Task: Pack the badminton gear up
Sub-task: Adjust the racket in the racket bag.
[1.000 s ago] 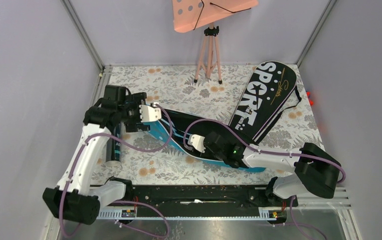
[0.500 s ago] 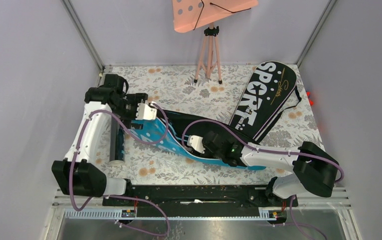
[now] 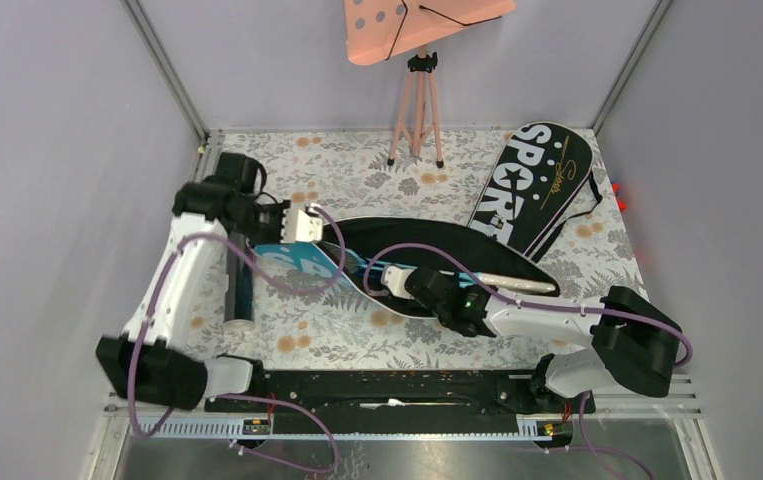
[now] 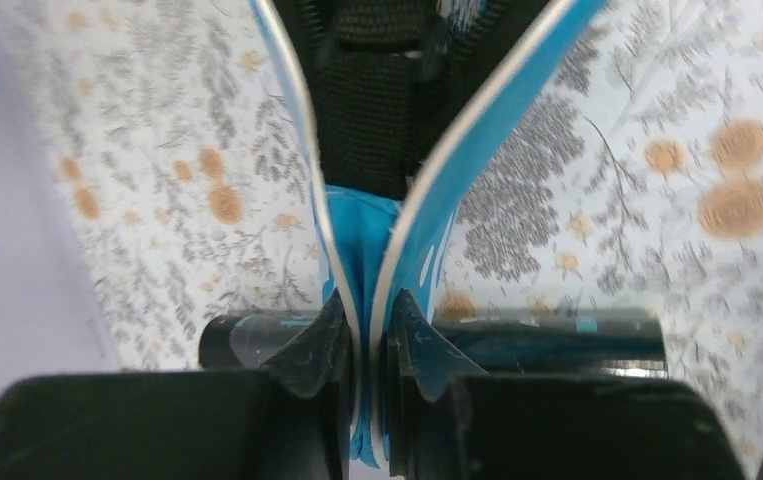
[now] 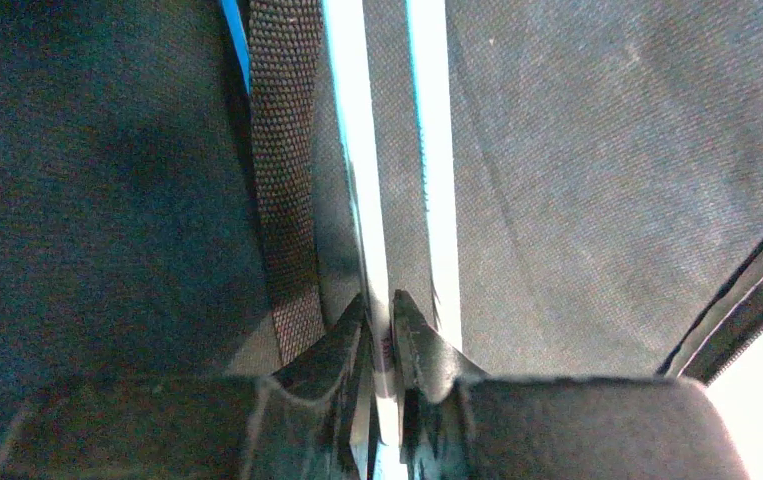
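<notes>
The blue and black SPORT bag lies across the middle of the mat. My left gripper is shut on its left end, the jaws pinching the white-piped blue edges together, as seen in the left wrist view. My right gripper is shut on a racket's pale shaft inside the bag. A black strap runs inside the bag's mouth. A pale racket grip pokes out at the right. The black tube lies left of the bag.
A second black SPORT bag lies at the back right, its strap trailing off the mat. The pink perforated board on tripod legs stands at the back centre. Grey walls close in the floral mat on three sides.
My left gripper has closed on the bag's left end and shifted slightly toward the front. The bag's mouth has opened wider, showing more of its black inside. The right gripper has kept its grip.
</notes>
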